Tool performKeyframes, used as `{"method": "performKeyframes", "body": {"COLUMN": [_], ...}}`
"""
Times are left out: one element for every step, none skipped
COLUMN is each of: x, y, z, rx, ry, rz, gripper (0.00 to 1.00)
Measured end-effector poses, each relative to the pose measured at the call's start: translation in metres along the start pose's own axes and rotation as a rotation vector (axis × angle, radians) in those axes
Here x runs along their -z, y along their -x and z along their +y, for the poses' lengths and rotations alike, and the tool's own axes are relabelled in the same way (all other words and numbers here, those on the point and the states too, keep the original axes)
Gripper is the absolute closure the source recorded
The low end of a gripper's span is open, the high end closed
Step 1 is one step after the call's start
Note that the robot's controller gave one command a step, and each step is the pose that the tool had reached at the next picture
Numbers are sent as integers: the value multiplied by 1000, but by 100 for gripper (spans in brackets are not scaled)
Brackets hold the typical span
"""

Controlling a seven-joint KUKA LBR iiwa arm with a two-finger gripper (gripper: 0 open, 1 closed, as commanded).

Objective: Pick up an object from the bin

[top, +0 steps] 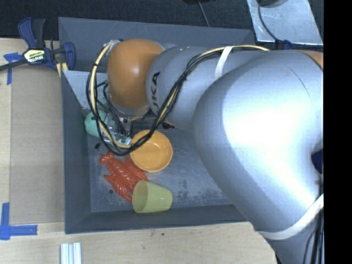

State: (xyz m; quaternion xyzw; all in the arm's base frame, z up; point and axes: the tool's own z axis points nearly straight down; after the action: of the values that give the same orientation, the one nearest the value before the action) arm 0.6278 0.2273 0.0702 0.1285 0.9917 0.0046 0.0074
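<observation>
Nearest me, at the lower middle of the bin (77, 169), I see a yellow-green cup (152, 197) lying on its side. Touching its upper left is a red lobster-shaped toy (122, 174), stretched up toward the left wall. Just above that sits an orange bowl (152, 152), upright. The gripper (120, 132) is low at the bowl's upper-left rim, left of the frame's centre, with a mint-green thing (91, 124) just beside it on the left, partly hidden. Whether the claw is spread or closed I cannot tell from here. Above it are the orange wrist cover (131, 73) and the grey arm (247, 136), reaching in from the right.
</observation>
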Motion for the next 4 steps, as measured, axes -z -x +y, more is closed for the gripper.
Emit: {"method": "performKeyframes", "body": {"x": [0,0,11,35], "y": [-4,-4,-5,-3], "z": [13,13,12,13], "rx": [-300,-300,-301,-301], "ry": [7,7,3,7], "rz": [-11,-11,-6,-11], "gripper": [100,100,100,100]}}
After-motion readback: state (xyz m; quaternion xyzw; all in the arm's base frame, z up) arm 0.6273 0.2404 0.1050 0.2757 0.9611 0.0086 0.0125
